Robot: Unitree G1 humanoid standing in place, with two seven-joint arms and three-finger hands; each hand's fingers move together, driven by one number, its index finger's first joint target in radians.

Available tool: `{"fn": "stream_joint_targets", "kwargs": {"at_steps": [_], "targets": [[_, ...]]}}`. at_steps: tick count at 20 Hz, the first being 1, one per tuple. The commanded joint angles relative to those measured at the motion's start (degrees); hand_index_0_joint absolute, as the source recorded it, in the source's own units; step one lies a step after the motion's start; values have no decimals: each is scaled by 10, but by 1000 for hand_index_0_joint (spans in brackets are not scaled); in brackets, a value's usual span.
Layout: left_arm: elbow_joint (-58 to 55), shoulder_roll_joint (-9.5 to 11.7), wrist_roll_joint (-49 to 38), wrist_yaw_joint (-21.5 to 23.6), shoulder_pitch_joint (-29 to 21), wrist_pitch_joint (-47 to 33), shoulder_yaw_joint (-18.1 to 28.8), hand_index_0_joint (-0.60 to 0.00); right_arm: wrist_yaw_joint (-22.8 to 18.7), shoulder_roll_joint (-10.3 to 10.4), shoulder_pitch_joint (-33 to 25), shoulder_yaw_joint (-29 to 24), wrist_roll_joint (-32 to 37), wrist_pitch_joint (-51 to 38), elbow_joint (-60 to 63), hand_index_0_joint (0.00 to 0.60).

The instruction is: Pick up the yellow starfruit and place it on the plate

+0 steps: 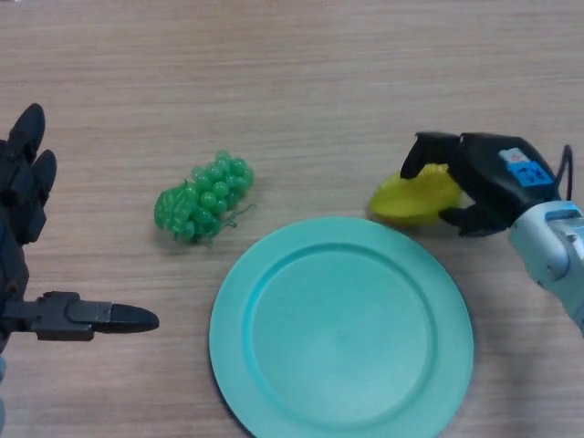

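Note:
The yellow starfruit (415, 198) lies on the wooden table just past the upper right rim of the teal plate (341, 327). My right hand (482, 178) comes in from the right and its fingers and thumb are curled round the starfruit's right end. The fruit looks to be resting on the table. My left hand (26, 228) is at the left edge, open and empty, with its thumb stretched out towards the plate.
A bunch of green grapes (203, 198) lies on the table left of the plate's upper rim, between my left hand and the starfruit.

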Motion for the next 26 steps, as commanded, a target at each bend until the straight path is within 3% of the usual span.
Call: {"fn": "stream_joint_targets", "kwargs": {"at_steps": [1, 7, 14, 16, 22, 26], "targets": [[-25, 24, -18, 19, -14, -96, 30, 0, -15, -23, -17, -55, 76, -6, -91, 600], [-30, 26, -16, 19, -18, -85, 19, 0, 62, -16, 58, -68, 173, 55, -263, 600], [-41, 24, -17, 10, -19, -67, 11, 0, 105, -11, 100, -78, 244, 119, -386, 600], [-41, 22, -15, 11, -19, -67, 7, 0, 135, 0, 114, -81, 287, 157, -433, 600], [-46, 24, -17, 1, -22, -40, -1, 0, 153, 20, 162, -66, 330, 236, -575, 600], [-47, 24, -11, 5, -28, -43, -6, 0, 182, 46, 213, -54, 374, 307, -670, 600]]}}
